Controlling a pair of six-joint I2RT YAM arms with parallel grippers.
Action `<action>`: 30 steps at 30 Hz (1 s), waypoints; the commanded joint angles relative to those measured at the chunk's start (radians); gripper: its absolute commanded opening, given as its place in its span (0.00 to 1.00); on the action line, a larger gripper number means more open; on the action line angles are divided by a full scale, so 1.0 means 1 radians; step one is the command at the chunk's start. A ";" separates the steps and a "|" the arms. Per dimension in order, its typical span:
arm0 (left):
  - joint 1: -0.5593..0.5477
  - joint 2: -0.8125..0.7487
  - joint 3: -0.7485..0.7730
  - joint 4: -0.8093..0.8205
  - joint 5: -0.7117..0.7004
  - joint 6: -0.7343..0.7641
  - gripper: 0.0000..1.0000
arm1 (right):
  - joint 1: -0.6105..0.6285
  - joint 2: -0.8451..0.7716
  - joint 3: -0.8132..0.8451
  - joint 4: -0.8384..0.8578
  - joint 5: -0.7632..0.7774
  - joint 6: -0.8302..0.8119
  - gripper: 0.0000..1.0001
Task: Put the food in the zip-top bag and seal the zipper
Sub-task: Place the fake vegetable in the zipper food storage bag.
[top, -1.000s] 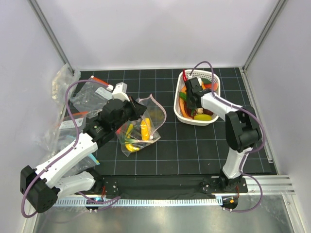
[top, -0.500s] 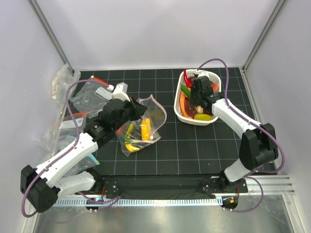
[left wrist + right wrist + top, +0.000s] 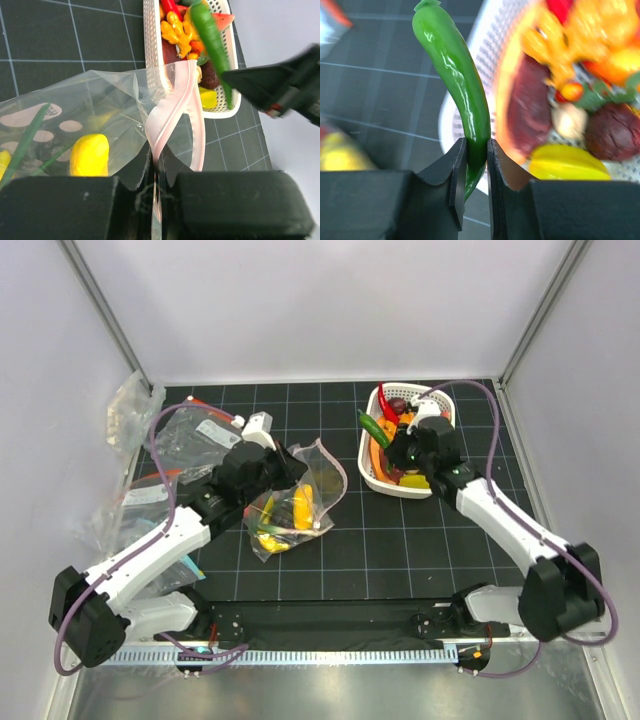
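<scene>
The clear zip-top bag (image 3: pixel 290 505) lies left of centre with yellow bananas (image 3: pixel 299 506) inside; it also shows in the left wrist view (image 3: pixel 85 115). My left gripper (image 3: pixel 283 468) is shut on its pale pink zipper (image 3: pixel 172 110), holding the mouth up; the jaws show closed in the left wrist view (image 3: pixel 159 165). My right gripper (image 3: pixel 392 447) is shut on a green pepper (image 3: pixel 372 428), lifted over the left rim of the white basket (image 3: pixel 368 472). The right wrist view shows the pepper (image 3: pixel 460 85) pinched between my fingers (image 3: pixel 476 155). More food (image 3: pixel 408 420) stays in the basket.
Several clear bags with orange-red strips (image 3: pixel 185 435) are heaped at the far left by the wall. The basket's contents (image 3: pixel 570 115) include a dark red piece, a yellow piece and orange pieces. Cage walls stand at the left, back and right.
My right gripper has risen out of the basket with the green pepper. My left arm has shifted slightly right, still holding the bag's mouth.
</scene>
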 commanded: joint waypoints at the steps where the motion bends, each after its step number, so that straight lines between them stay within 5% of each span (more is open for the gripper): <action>1: -0.003 0.007 0.041 0.038 0.016 -0.004 0.08 | 0.015 -0.137 -0.075 0.279 -0.136 -0.019 0.20; 9: 0.016 0.055 0.072 -0.018 -0.021 -0.010 0.08 | 0.071 -0.240 -0.158 0.411 -0.332 -0.068 0.19; 17: 0.078 0.032 0.066 -0.060 -0.038 -0.030 0.08 | 0.288 -0.214 -0.093 0.287 -0.253 -0.264 0.19; 30: 0.115 -0.063 0.018 -0.063 -0.144 -0.047 0.07 | 0.332 -0.155 -0.035 0.200 -0.199 -0.318 0.17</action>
